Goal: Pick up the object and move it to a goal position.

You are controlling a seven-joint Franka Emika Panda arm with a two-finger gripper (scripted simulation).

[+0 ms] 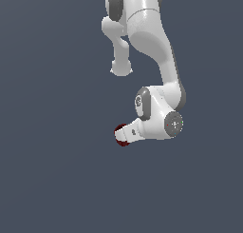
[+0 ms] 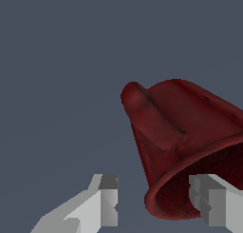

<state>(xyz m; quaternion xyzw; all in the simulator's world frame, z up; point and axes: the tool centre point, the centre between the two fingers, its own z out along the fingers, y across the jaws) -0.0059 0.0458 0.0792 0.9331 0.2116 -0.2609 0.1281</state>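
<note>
Wrist view: mug [image 2: 190, 146] wall sits between the fingers [image 2: 102, 206], rim toward the camera, handle on the outer wall facing away from the far finger. Fingers are spread narrower than the rim; one is well clear of it, the other overlaps the inside of the rim, so I can't tell if it touches. I read no firm hold yet. My guess: the straddle is set up to pinch the mug wall. Exterior view shows the gripper [image 1: 124, 134] at the mug [image 1: 121, 136], which is mostly hidden behind the gripper. Goal position isn't visible from either camera.
</note>
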